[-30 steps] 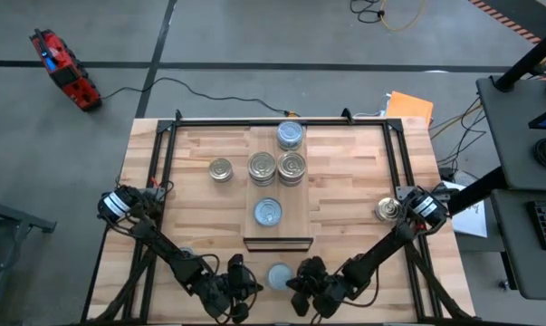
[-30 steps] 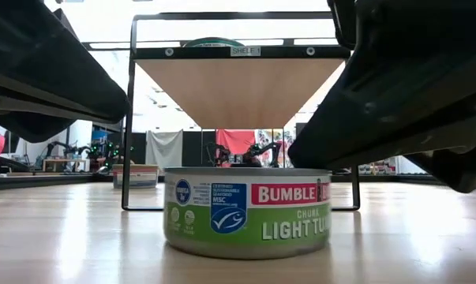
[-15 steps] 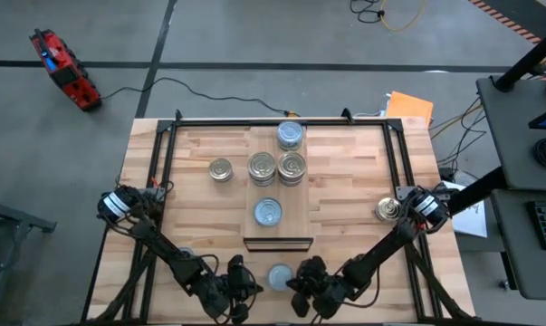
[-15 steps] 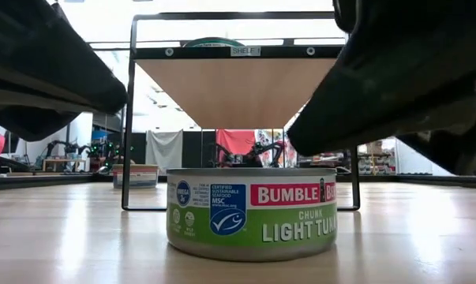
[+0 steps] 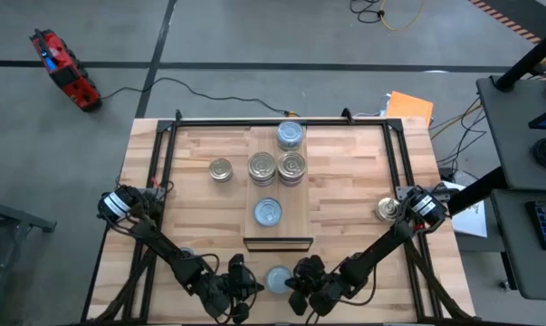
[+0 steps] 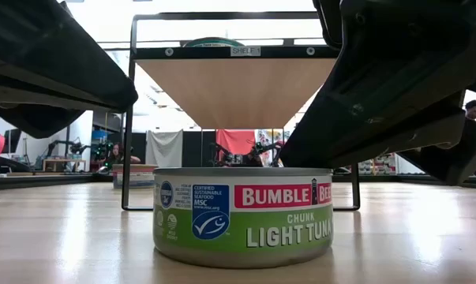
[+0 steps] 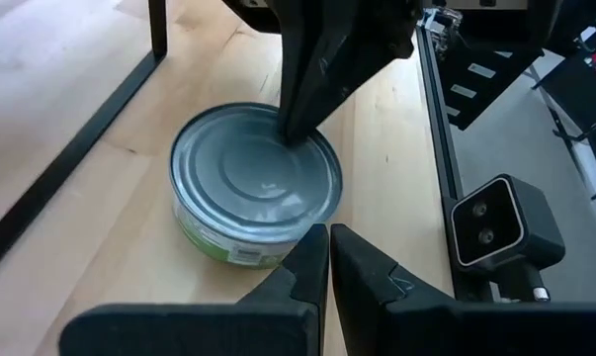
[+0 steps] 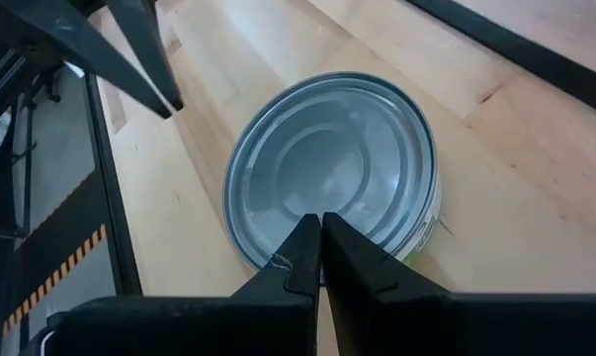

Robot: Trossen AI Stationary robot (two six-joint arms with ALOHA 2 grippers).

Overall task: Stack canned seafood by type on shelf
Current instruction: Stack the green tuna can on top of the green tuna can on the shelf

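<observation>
Short round green-labelled tuna tin with pale blue-grey lid (image 5: 279,278), bottom centre of high view, between closed empty left gripper (image 5: 239,288) and right gripper (image 5: 301,288); probably rigid, slick-walled, best pinched across sides.

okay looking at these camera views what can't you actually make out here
- High view: labels on the cans on the shelf are too small to read.
- Low view: the tuna can blocks part of another can behind it; the shelf shows only from below.
- Right wrist view: whether the shut right gripper touches the can lid; its own fingers hide the contact.
- Left wrist view: left gripper is shut, short of the can.
</observation>
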